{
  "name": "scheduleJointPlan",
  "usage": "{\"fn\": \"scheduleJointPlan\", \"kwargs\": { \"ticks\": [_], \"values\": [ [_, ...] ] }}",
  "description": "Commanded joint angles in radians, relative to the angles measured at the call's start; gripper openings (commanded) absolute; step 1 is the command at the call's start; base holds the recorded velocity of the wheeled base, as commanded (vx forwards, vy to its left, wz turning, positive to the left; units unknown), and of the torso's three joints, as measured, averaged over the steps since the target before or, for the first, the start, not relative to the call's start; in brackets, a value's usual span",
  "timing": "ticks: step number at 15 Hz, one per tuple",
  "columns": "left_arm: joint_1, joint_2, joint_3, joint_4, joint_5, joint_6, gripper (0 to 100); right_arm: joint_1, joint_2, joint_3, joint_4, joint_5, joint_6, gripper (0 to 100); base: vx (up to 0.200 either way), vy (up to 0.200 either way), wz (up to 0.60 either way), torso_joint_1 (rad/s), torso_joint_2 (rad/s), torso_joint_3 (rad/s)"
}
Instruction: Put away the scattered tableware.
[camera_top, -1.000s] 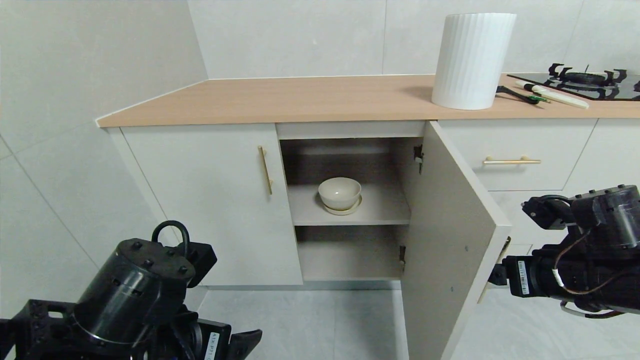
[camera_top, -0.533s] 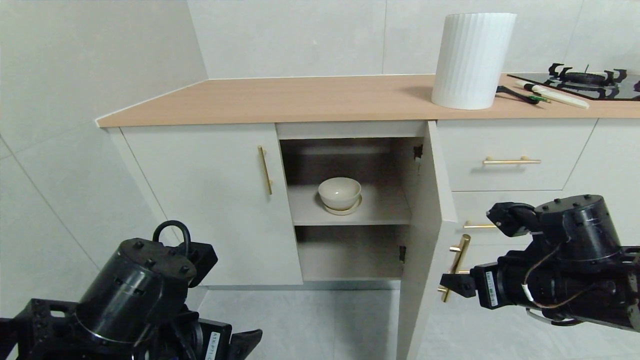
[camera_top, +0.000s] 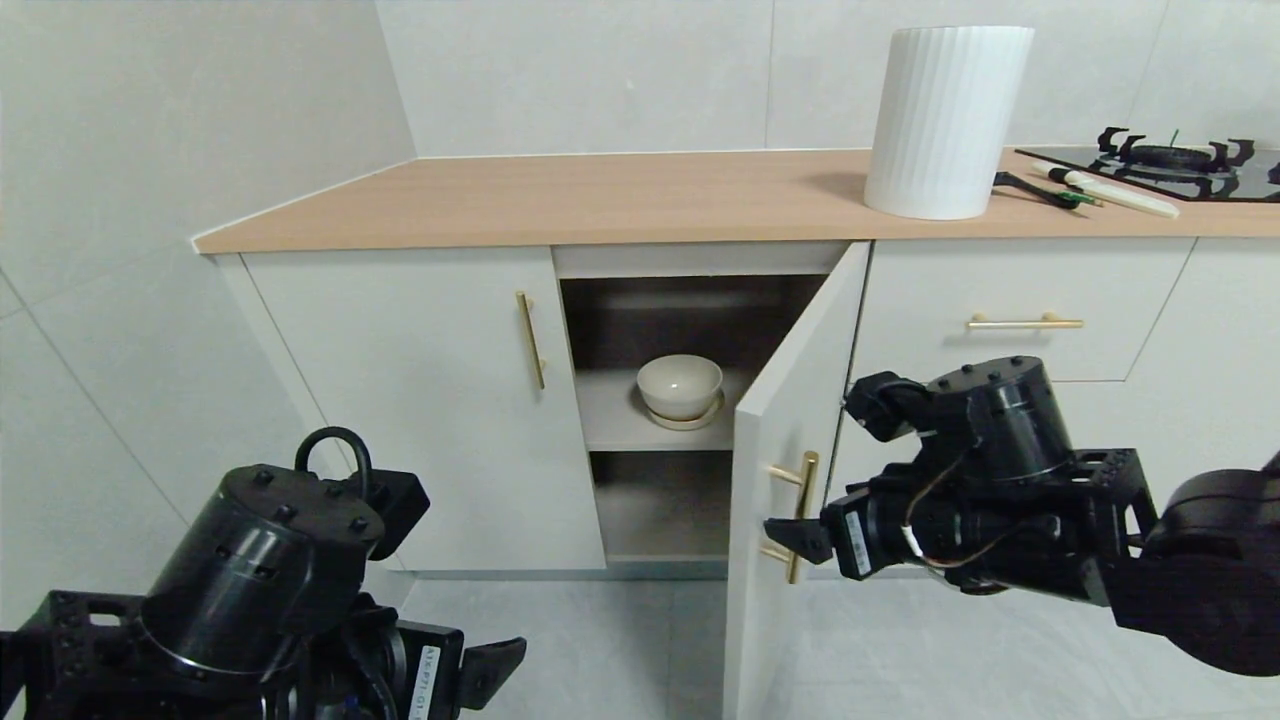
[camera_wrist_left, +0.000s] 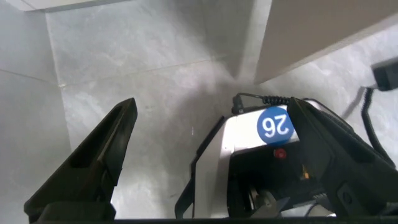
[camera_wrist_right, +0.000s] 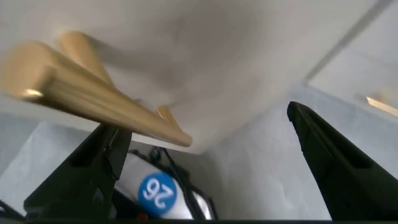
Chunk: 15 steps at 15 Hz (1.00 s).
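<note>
right gripper (camera_top: 792, 538): fingers spread wide, closed on nothing; it sits on the outer face of the cabinet door, right at the handle, whose end reaches into the gap between the fingers. This looks like a push on the door rather than a grip.
handle (camera_top: 800, 515): brass bar near the door's free edge, the natural place to press for leverage.
cabinet door (camera_top: 790, 400): hinged on its right side and standing about half shut, so closing it seems to be the step in hand.
bowl (camera_top: 680, 384): behind the door, inside the cabinet, sitting in a saucer (camera_top: 690, 421) on the upper shelf (camera_top: 615, 420). It is set well back from the shelf's front edge, so the door should clear it.
left gripper (camera_wrist_left: 211, 109): fingers apart and empty, held low over the floor, well left of the door and out of its swing.
utensils (camera_top: 1085, 190): on the countertop (camera_top: 600, 195) above and right of the door, beside a white ribbed canister (camera_top: 945, 120); possibly more to put away.
</note>
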<state>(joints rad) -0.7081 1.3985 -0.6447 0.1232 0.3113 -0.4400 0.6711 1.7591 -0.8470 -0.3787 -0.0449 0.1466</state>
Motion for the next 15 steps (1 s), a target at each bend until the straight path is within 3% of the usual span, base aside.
{"fn": "scheduleJointPlan", "kwargs": {
  "ticks": [1,5,8,11,15],
  "values": [
    [-0.001,0.005,0.0,0.0,0.005,0.0,100,0.048,0.094,-0.095,-0.008,-0.001,0.001,100,0.0,0.0,0.0,0.0,0.0,0.0],
    [-0.001,0.008,0.0,0.0,0.011,0.006,100,0.096,0.0,-0.05,-0.008,-0.064,0.001,100,0.0,0.0,0.0,0.0,0.0,0.0],
    [0.001,0.01,0.003,0.0,0.025,0.01,100,0.007,-0.087,-0.026,0.009,-0.056,-0.004,100,0.0,0.0,0.0,0.0,0.0,0.0],
    [0.002,0.007,0.002,0.0,0.026,0.01,100,-0.084,0.025,-0.06,0.003,-0.059,-0.022,100,0.0,0.0,0.0,0.0,0.0,0.0],
    [0.032,0.002,-0.009,0.0,0.058,0.01,100,-0.119,0.227,-0.078,-0.184,-0.072,-0.005,100,0.0,0.0,0.0,0.0,0.0,0.0]
  ]
}}
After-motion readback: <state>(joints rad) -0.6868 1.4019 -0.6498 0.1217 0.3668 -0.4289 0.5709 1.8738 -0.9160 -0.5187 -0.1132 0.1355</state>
